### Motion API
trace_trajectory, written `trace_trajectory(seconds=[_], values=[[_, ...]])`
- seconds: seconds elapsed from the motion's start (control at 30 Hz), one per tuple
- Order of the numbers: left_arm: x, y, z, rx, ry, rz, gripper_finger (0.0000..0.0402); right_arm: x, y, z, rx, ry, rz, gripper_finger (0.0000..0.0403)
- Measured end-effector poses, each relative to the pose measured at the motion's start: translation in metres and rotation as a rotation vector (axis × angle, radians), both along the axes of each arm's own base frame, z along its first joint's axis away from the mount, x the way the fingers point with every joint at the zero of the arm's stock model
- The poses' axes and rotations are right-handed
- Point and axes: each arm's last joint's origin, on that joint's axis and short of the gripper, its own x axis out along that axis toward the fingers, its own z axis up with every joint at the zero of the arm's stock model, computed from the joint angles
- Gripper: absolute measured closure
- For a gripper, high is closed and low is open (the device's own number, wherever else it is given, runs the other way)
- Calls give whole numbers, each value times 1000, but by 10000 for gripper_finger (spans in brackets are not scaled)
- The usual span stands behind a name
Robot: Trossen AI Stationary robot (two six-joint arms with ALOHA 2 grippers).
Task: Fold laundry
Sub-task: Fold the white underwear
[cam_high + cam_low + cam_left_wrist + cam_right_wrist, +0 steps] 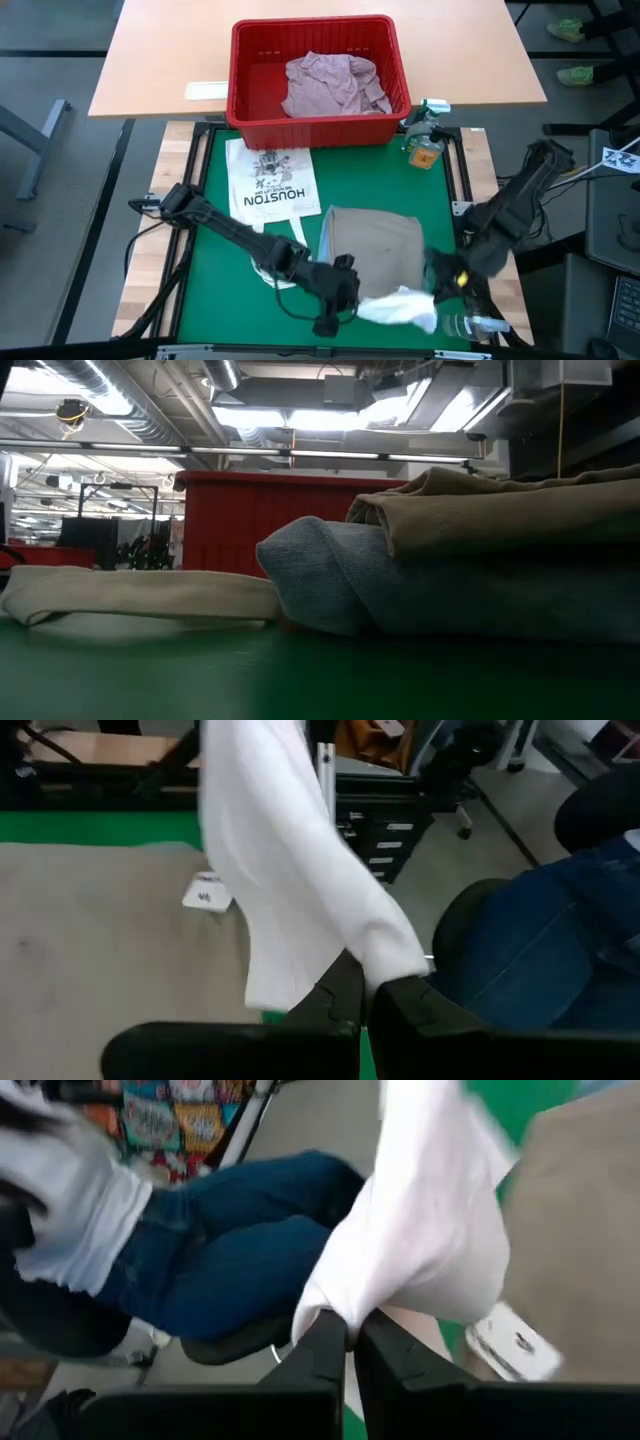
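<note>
A white cloth (400, 308) hangs bunched between my two grippers, over the near edge of a folded tan cloth (375, 250). In the low view the tan cloth (500, 500) lies on top of folded light blue jeans (400, 585). My left gripper (345, 300) is at the white cloth's left end and my right gripper (440, 288) at its right end; both are shut on it. A pale pink-mauve garment (335, 85) lies in the red basket (250, 70). My left gripper (365, 982) pinches a gathered bit of the white cloth's edge (380, 955) between its two fingers. The cloth runs forward from the fingertips as a smooth band above the tan cloth. My right gripper (352, 1325) pinches a bunched corner of the white cloth (335, 1295) between its two fingers. The cloth billows away from the fingertips, clear of the green mat.
A white cloth printed HOUSTON (270, 185) lies flat at the left of the green mat (215, 300). One spray bottle (425, 140) stands by the basket, another (470, 325) lies at the near right corner. A seated person in blue jeans (230, 1260) is beyond the near edge.
</note>
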Motion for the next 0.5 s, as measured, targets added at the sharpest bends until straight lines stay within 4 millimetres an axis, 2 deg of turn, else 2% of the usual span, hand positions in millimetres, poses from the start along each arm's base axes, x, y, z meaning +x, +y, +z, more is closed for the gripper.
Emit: trace_trajectory(seconds=[0.23, 0.4, 0.5], values=[[-17, -32, 1, -48, 7, 64, 401, 13, 44, -11, 89, -33, 124, 393], [-26, -47, 0, -34, -9, 131, 401, 14, 45, -15, 67, -27, 135, 391], [-26, -46, -1, 7, -22, 206, 401, 18, 39, -19, -4, -42, 102, 393]])
